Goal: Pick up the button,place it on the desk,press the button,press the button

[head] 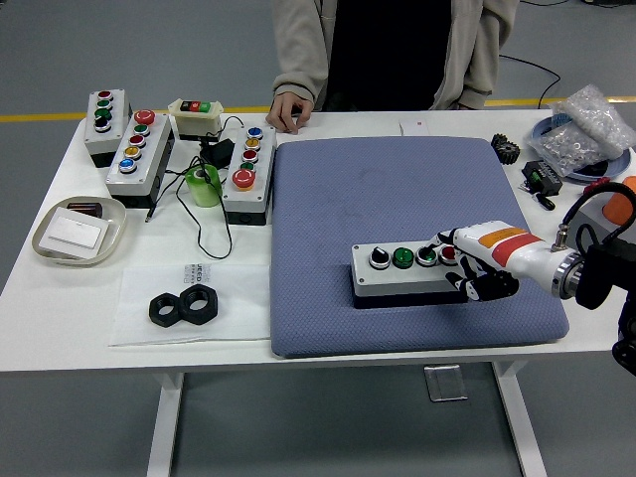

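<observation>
A grey button box (407, 275) with a black knob, two green buttons and a red button lies on the blue mat (397, 189). My right hand (463, 263) reaches in from the right and rests over the box's right end. A fingertip (437, 247) touches the top near the right green button and the red button (449, 253). The other fingers are curled at the box's right end and hold nothing. My left arm is out of view.
Three more button boxes (139, 149) and a small switch box (196, 112) stand at the back left, with a green tape roll (203, 185) and cables. A tray (79, 231) and black nuts (185, 307) lie left. A person's hand (288, 109) rests at the far edge. Parts and bags (586, 129) lie right.
</observation>
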Action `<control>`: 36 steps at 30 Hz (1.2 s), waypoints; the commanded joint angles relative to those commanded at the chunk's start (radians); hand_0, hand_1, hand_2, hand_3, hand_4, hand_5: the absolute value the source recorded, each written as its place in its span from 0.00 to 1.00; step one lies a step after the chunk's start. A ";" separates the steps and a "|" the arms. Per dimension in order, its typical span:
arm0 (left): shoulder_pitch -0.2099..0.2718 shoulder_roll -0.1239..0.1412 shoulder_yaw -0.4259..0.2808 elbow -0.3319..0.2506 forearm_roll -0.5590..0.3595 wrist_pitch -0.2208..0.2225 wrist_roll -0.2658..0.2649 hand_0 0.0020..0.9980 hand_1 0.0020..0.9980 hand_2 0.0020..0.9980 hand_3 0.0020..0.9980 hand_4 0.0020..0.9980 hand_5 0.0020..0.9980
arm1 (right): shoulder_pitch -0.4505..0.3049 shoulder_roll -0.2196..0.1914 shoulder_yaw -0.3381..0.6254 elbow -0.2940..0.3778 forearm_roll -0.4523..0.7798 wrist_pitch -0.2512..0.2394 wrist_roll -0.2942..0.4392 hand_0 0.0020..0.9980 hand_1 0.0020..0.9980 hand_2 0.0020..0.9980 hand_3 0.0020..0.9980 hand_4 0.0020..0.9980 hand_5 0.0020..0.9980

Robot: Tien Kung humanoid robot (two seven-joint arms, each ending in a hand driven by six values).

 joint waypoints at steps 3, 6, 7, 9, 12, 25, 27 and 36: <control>0.001 -0.001 -0.002 0.000 0.003 0.000 0.001 0.74 0.83 0.85 0.82 0.62 1.00 | 0.000 0.003 -0.009 -0.003 -0.001 0.001 -0.001 0.35 0.06 0.18 0.75 0.54 0.00; 0.002 -0.001 -0.004 0.000 0.005 0.001 0.002 0.74 0.83 0.85 0.82 0.62 1.00 | -0.001 0.003 -0.011 -0.002 -0.001 0.002 -0.003 0.35 0.06 0.18 0.75 0.54 0.00; 0.002 -0.001 -0.004 0.000 0.006 0.001 0.002 0.74 0.83 0.85 0.82 0.62 1.00 | -0.002 0.002 -0.011 -0.001 -0.001 0.003 -0.003 0.35 0.06 0.18 0.75 0.54 0.00; 0.004 -0.001 -0.006 0.000 0.008 0.001 0.002 0.74 0.83 0.85 0.82 0.62 1.00 | -0.004 0.001 -0.006 0.001 -0.003 0.001 -0.003 0.35 0.06 0.18 0.75 0.54 0.00; 0.006 -0.002 -0.009 0.000 0.012 0.001 0.004 0.74 0.83 0.85 0.82 0.62 1.00 | -0.012 -0.001 0.020 0.015 -0.002 -0.017 0.001 0.35 0.06 0.18 0.75 0.54 0.00; 0.010 0.000 -0.016 0.000 0.026 0.001 0.006 0.74 0.83 0.85 0.82 0.62 1.00 | -0.047 -0.022 0.136 0.103 -0.142 -0.122 -0.024 0.32 0.15 0.27 0.94 0.87 0.09; 0.011 -0.001 -0.016 0.000 0.027 0.001 0.006 0.74 0.83 0.85 0.82 0.62 1.00 | -0.058 -0.016 0.155 0.097 -0.097 -0.193 -0.034 0.41 0.27 0.36 0.98 0.92 0.15; 0.007 0.000 -0.006 0.000 0.015 0.001 0.003 0.74 0.83 0.85 0.82 0.62 1.00 | -0.122 0.029 0.289 0.021 0.247 -0.464 0.101 0.93 0.86 0.95 0.98 0.71 0.27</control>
